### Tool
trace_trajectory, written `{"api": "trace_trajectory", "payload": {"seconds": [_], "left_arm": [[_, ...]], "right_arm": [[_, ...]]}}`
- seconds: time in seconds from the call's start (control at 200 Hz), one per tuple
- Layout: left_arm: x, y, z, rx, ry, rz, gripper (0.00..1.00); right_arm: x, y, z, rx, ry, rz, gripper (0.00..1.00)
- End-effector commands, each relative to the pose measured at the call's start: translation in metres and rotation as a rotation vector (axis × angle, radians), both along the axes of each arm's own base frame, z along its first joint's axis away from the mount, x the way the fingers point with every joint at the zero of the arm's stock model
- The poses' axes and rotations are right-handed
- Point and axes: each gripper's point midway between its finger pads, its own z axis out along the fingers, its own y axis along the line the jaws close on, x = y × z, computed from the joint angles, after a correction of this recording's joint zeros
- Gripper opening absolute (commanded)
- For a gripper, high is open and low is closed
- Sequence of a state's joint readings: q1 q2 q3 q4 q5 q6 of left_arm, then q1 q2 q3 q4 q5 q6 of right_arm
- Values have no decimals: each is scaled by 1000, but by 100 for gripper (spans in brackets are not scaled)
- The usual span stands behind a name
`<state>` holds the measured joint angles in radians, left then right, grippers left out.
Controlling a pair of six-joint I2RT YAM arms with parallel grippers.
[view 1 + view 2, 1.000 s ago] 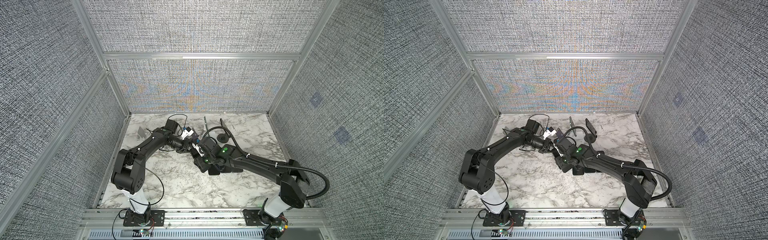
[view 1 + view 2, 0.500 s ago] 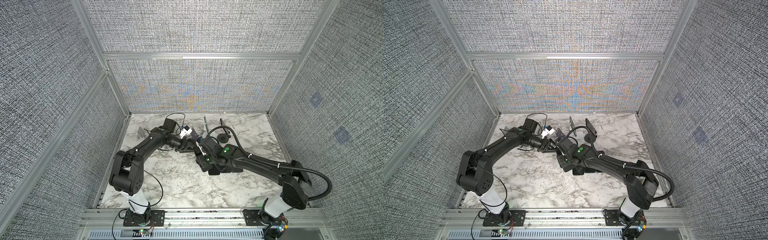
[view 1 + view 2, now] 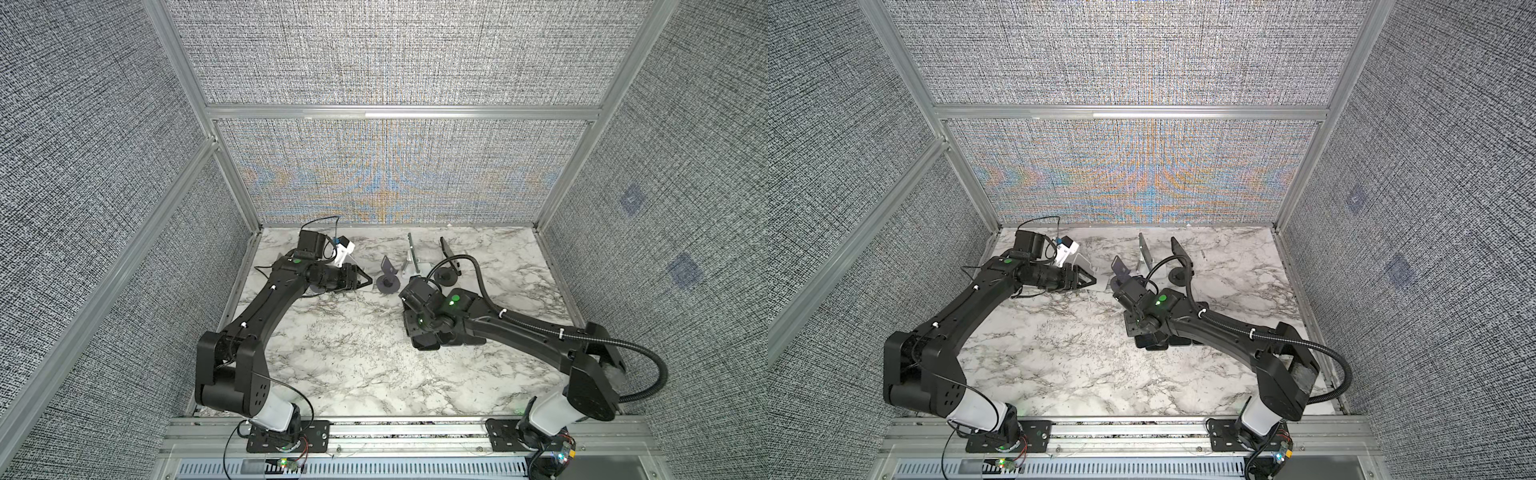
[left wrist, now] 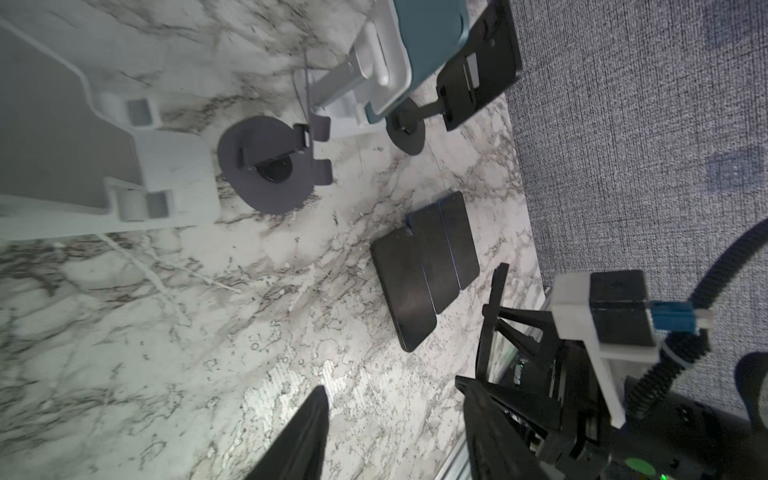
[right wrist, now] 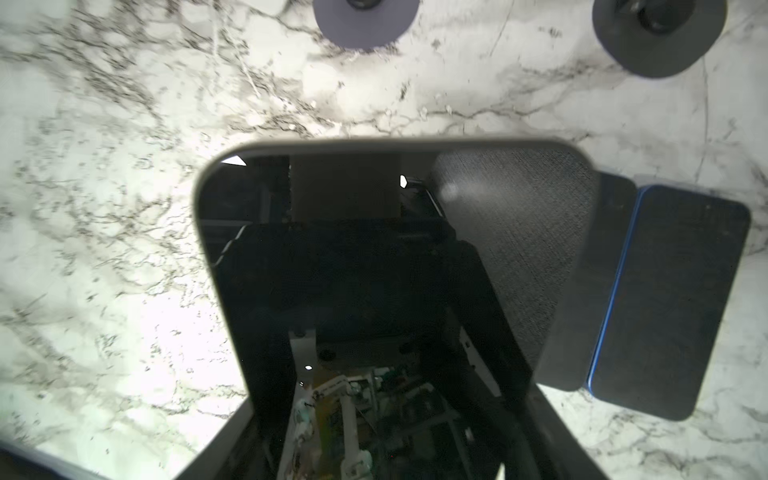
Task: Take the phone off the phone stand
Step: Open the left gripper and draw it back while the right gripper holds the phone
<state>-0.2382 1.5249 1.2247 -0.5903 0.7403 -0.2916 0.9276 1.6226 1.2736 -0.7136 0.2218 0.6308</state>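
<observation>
Phone [image 5: 374,257] lies flat on the marble table [image 3: 340,353], off the phone stand [image 3: 388,283], overlapping two other phones [image 4: 453,245] — right gripper [image 3: 417,330] above it, jaws holding another phone; left gripper [image 3: 365,279] parted, empty.

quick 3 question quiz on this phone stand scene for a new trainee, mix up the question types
1. How many phones lie fanned flat on the marble table? a) one b) three c) five
2. True or false: the teal phone rests in a white stand.
3. Fill in: the left pincer holds ___.

Key: 1 b; 2 true; 3 nothing
</observation>
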Motion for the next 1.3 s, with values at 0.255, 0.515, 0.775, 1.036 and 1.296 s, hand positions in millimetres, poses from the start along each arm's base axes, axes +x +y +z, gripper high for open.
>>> {"api": "trace_trajectory", "payload": {"seconds": [0.255, 0.515, 0.775, 1.036, 1.296], "left_arm": [[21, 26, 12, 64, -120, 152, 54], [21, 26, 15, 49, -120, 153, 54], [21, 26, 17, 36, -119, 159, 54], [20, 24, 18, 23, -117, 153, 54], [20, 23, 19, 13, -114, 146, 54]], "right_arm": [[9, 25, -40, -14, 58, -132, 16], [16, 43, -68, -20, 84, -167, 11], [20, 46, -87, -68, 103, -163, 11], [23, 46, -98, -80, 105, -167, 25], [24, 42, -105, -110, 101, -164, 46]]}}
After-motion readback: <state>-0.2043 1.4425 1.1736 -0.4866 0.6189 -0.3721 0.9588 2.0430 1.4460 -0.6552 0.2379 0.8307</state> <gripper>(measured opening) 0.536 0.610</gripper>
